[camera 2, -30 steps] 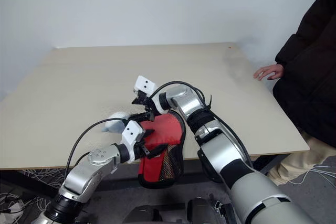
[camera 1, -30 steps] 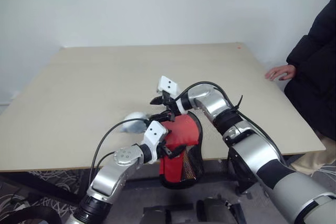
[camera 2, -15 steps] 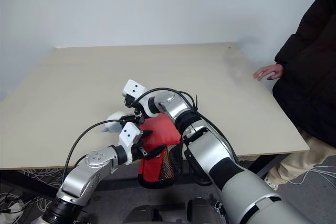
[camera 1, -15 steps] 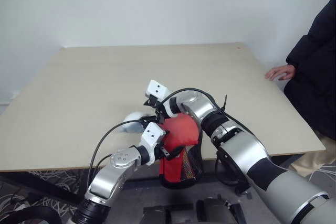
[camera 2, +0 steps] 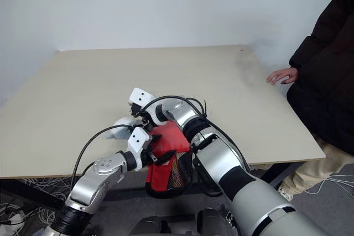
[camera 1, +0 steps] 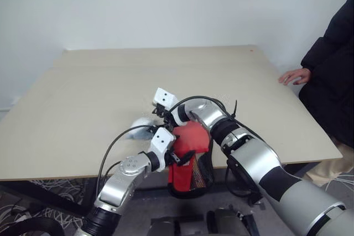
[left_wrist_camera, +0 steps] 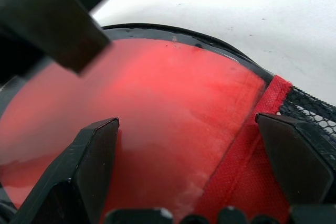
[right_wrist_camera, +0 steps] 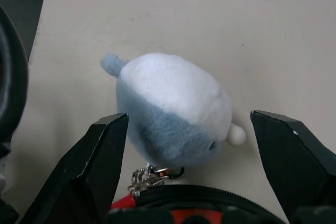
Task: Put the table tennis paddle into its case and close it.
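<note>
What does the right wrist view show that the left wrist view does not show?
Right wrist view: a pale grey-blue plush toy lying on the table, framed by the open right end effector, and a small metal clasp between toy and case.

Left wrist view: the case's clear front with red behind it, its red panel and mesh, between the open fingers of the left end effector.

Both: the case's black zipper edge and some bare table.
</note>
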